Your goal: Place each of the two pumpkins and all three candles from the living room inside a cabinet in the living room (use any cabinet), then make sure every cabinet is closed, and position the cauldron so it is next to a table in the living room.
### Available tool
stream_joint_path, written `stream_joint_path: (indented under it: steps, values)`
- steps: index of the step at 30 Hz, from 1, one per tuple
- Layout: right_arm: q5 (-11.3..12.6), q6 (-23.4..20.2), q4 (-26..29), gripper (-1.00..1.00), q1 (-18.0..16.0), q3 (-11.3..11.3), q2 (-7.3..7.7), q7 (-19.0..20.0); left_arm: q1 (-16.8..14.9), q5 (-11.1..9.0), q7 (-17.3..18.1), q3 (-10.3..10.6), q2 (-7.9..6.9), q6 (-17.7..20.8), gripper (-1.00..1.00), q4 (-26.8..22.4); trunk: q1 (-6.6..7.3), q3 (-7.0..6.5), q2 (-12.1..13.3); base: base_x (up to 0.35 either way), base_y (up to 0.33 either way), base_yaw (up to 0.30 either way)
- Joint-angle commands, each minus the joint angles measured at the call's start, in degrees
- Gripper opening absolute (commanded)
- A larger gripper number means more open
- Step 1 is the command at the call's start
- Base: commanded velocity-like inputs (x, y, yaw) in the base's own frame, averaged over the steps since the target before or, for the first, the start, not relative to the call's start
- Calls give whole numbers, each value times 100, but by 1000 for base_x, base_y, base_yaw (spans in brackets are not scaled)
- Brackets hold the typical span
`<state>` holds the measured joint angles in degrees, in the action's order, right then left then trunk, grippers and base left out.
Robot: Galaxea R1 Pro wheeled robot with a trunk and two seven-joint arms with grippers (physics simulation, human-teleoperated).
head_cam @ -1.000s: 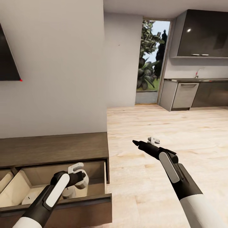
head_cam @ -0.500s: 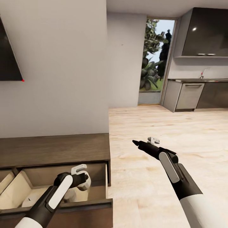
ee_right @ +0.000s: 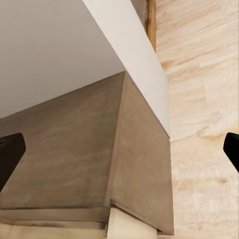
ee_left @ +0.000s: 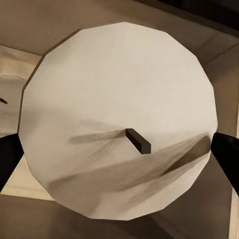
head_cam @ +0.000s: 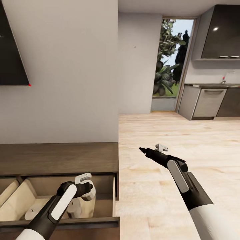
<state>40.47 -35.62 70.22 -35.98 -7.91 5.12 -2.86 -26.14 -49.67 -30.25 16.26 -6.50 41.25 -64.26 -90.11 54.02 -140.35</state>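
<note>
The cabinet [head_cam: 60, 156] is a low dark-brown unit against the wall, with its right-hand drawer [head_cam: 20, 200] pulled open to a pale interior. My left gripper [head_cam: 86, 191] hangs over that drawer, shut on a candle [head_cam: 89, 197]. In the left wrist view the candle's top [ee_left: 119, 99] with its small wick sits between the two fingertips [ee_left: 226, 154]. Two more candles [head_cam: 33, 212] [head_cam: 75, 209] stand on the drawer floor. My right gripper [head_cam: 142, 150] is open and empty over the wooden floor, right of the cabinet's end [ee_right: 139, 164]. Pumpkins, cauldron and table are out of view.
A dark TV [head_cam: 10, 50] hangs on the wall above the cabinet. Light wooden floor [head_cam: 173, 140] stretches to the right toward grey kitchen units [head_cam: 208, 101] and a glass door [head_cam: 168, 66] with plants outside. A wall corner stands just behind the cabinet's right end.
The whole picture has slid to the right, so the camera has turned. The left gripper shifted slightly right in the picture with the candle over the open drawer; the right arm keeps its pose.
</note>
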Motion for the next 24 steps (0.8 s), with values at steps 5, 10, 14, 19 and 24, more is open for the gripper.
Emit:
stream_joint_path:
  steps: [5,10,14,19,24]
  values:
    - [33,-15,2,100,-1,-9,0,-30,-5,-61,-60,18,-9,0,-100,-7,0,-1,-3,60,-43,114]
    - [33,-15,-1,100,-2,-9,5,-30,-5,-59,-60,14,-8,4,-100,-7,0,-8,-3,8,-117,106]
    - [36,-15,-14,100,-2,-9,6,-30,-5,-56,-60,10,-9,-2,-100,-32,0,-8,-3,1,-23,14]
    - [40,-15,-29,100,-1,-9,7,-23,-5,-60,-60,8,-10,-10,-100,-70,0,-9,-3,0,-2,1]
    - [39,-15,-35,100,-3,-9,7,-21,-5,-61,-58,13,-4,-12,-100,-70,-87,63,-163,0,0,0]
